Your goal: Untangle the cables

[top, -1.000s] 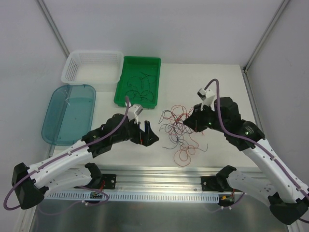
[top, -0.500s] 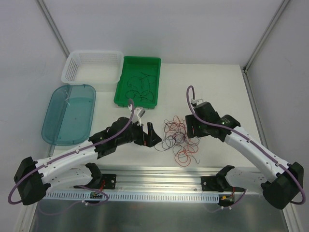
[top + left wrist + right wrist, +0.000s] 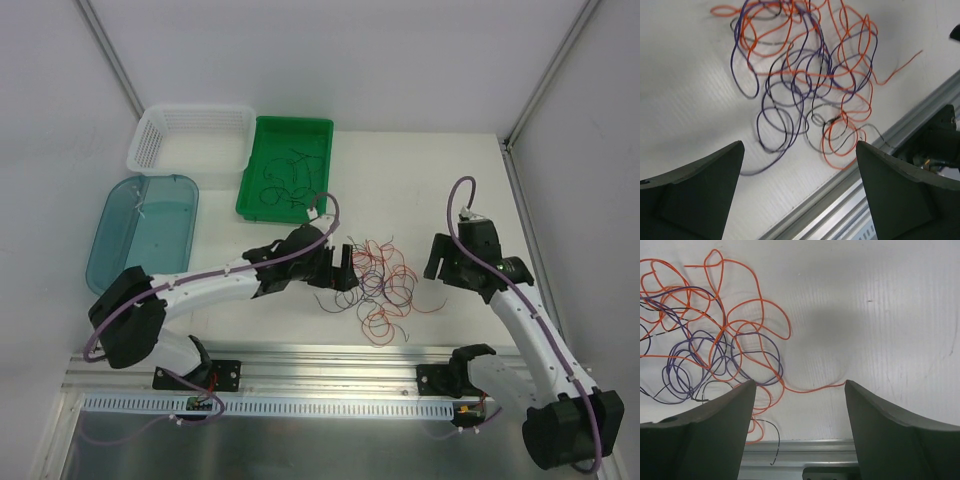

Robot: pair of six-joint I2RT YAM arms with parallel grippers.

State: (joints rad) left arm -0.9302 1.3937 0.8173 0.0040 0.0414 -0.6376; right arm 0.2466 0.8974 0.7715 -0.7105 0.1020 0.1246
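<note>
The cables (image 3: 378, 285) lie in one loose tangle of red-orange, purple and black loops on the white table, near its front edge. My left gripper (image 3: 347, 270) sits at the tangle's left edge, open and empty. In the left wrist view the cables (image 3: 805, 85) spread beyond the left gripper (image 3: 799, 145), with nothing between its jaws. My right gripper (image 3: 432, 262) hovers just right of the tangle, open. In the right wrist view the cables (image 3: 715, 340) lie to the left. One orange strand end (image 3: 815, 389) rests on the table between the jaws of the right gripper (image 3: 799, 382), not held.
A green tray (image 3: 248, 190) at the back holds several separate wires. A white basket (image 3: 190, 115) stands to its left, and a blue translucent tray (image 3: 140, 235) lies in front of the basket. An aluminium rail (image 3: 330, 355) runs along the table's front edge, close to the tangle.
The right gripper opened, let go of the cables and drew back to the right. The left arm reached right up to the tangle, which is still a loose heap.
</note>
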